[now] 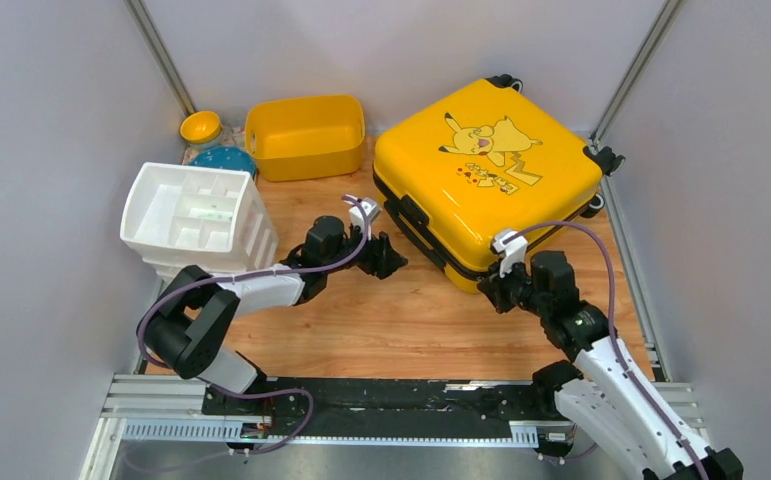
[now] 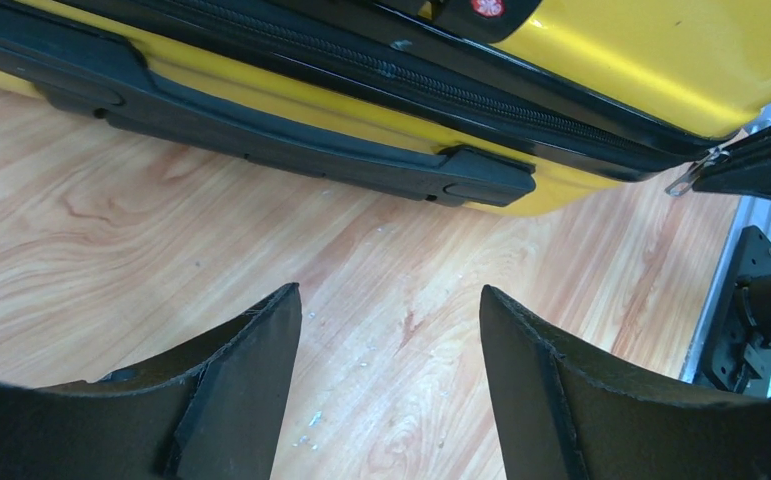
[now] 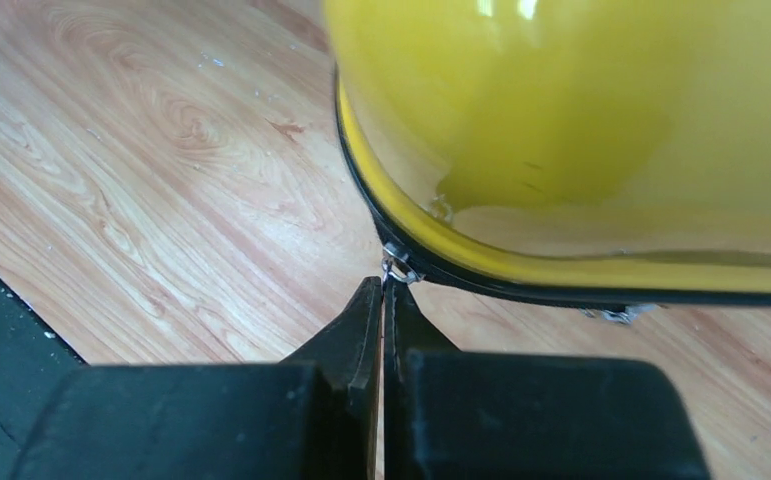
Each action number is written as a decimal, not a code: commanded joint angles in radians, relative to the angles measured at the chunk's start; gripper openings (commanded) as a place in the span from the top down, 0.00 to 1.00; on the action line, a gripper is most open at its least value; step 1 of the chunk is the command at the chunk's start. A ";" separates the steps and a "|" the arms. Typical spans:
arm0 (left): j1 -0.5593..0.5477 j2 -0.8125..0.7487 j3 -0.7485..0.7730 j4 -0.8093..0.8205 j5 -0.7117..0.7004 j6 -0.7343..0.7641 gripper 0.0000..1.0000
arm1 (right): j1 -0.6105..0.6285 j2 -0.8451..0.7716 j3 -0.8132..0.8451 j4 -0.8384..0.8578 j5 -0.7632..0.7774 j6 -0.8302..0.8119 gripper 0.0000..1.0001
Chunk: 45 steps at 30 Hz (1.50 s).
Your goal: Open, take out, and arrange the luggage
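The luggage (image 1: 486,170) is a yellow hard-shell suitcase with a cartoon print. It lies flat and closed at the back right of the wooden table. My right gripper (image 1: 489,290) is at its near corner. In the right wrist view the right gripper (image 3: 383,285) is shut on a small metal zipper pull (image 3: 397,268) at the black zipper trim of the luggage (image 3: 561,130). My left gripper (image 1: 386,258) hovers by the suitcase's left side. In the left wrist view the left gripper (image 2: 391,290) is open and empty, facing the black side handle (image 2: 261,140) of the luggage (image 2: 611,60).
A white compartmented organiser (image 1: 196,215) stands at the left. Behind it are a yellow tub (image 1: 306,135), a small yellow bowl (image 1: 201,127) and a teal dish (image 1: 226,160). Grey walls close in both sides. A black rail (image 1: 391,400) runs along the near edge.
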 commanded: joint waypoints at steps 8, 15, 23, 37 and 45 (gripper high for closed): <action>-0.033 0.057 0.040 0.112 0.006 -0.100 0.28 | 0.355 0.124 0.025 0.317 0.443 0.190 1.00; -0.013 -0.021 -0.070 0.175 0.016 -0.100 0.24 | 0.512 0.361 0.103 0.483 0.647 0.283 1.00; 0.028 -0.162 -0.230 0.227 0.114 0.071 0.18 | 0.512 0.426 0.249 0.425 0.546 0.254 0.79; -0.016 0.060 -0.069 0.457 0.204 0.095 0.25 | 0.263 0.266 0.519 -0.075 0.340 0.158 0.39; -0.099 0.198 0.040 0.523 0.133 0.137 0.36 | 0.131 0.289 0.562 -0.193 0.369 0.132 0.40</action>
